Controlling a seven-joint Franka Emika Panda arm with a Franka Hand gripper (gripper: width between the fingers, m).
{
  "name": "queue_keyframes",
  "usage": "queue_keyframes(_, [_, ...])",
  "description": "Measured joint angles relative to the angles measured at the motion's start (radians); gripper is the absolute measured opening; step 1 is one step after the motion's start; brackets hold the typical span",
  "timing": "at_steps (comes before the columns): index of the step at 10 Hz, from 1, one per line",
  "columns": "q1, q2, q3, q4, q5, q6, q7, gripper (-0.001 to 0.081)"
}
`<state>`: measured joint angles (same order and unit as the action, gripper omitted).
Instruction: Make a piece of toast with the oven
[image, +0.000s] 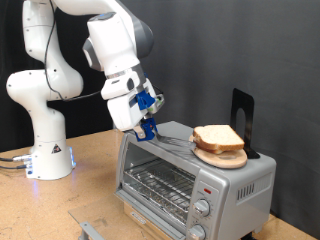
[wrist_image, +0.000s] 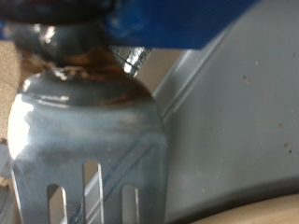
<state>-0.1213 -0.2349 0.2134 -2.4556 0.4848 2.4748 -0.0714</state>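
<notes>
Steel spatula (wrist_image: 89, 140) is clenched in the gripper (image: 146, 128), blade held over the oven (image: 195, 175) roof. Beyond the blade tip, bread slices (image: 218, 138) sit stacked on a round wooden board (image: 220, 156); the top slice can be told apart.

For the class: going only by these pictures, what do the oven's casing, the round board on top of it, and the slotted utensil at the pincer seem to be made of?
Oven casing: probably painted or brushed metal; matt silver-grey with soft highlights.
Round board: likely wood; light tan, dull surface.
Slotted utensil: apparently polished steel; shiny and reflective, with rusty-looking staining near its neck.
</notes>
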Motion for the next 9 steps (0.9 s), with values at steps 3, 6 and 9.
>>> queue_keyframes(3, [0.002,-0.007,0.001,-0.002,0.046,0.010,-0.027,0.0439])
queue_keyframes(6, [0.005,-0.037,0.002,-0.018,0.058,-0.030,-0.058,0.0439])
queue_keyframes(9, [0.007,-0.067,0.003,-0.042,0.068,-0.028,-0.063,0.0439])
